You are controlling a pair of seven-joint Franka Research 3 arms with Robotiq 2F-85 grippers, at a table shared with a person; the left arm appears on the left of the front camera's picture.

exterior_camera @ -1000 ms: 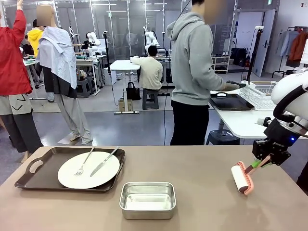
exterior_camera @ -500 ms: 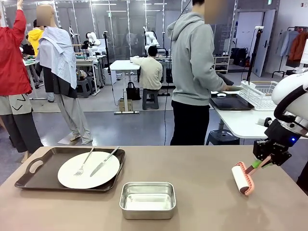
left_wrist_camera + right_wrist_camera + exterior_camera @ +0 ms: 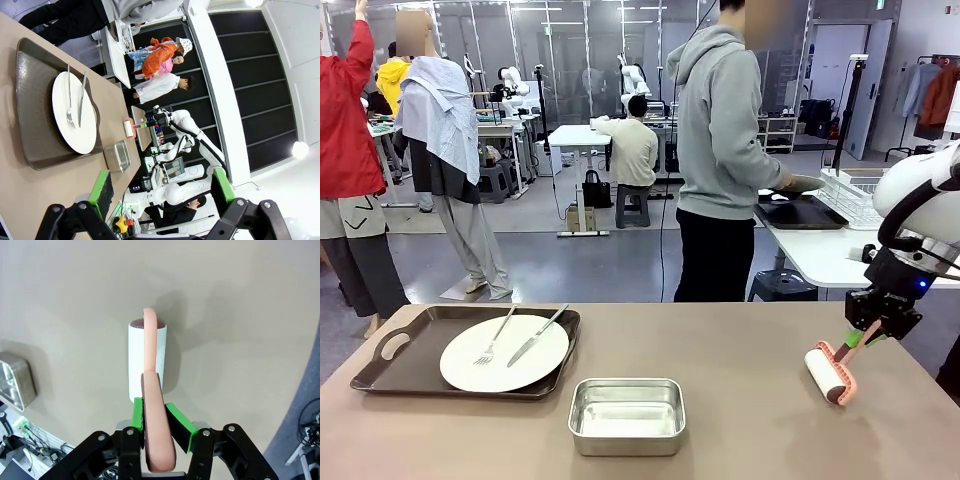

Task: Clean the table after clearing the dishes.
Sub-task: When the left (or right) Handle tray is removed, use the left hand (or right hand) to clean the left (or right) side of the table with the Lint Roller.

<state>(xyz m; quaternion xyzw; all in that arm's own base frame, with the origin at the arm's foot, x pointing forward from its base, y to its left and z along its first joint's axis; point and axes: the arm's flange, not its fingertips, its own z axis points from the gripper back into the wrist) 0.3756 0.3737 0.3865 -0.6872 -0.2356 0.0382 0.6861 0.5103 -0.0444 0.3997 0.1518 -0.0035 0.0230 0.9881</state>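
The brown table (image 3: 740, 430) carries one white plate (image 3: 504, 352) with a fork and knife on a dark tray (image 3: 390, 375) at the left. My right gripper (image 3: 861, 336) is shut on the pink handle of a lint roller (image 3: 828, 375), whose white roll is down at the tabletop near the right edge. In the right wrist view the green pads (image 3: 176, 424) clamp the handle, with the lint roller (image 3: 146, 357) pointing away from my right gripper (image 3: 159, 422). My left gripper (image 3: 161, 186) is open and holds nothing, off to the side of the plate (image 3: 75, 122).
A small steel pan (image 3: 626, 414) sits front centre. Beyond the table's far edge a person in a grey hoodie stands turned away at a white table (image 3: 820, 255) with a dark tray (image 3: 800, 212) and a wire rack (image 3: 860, 195).
The roller has shifted slightly to the right along the table with my right gripper. The person's hand moved over the tray on the white table.
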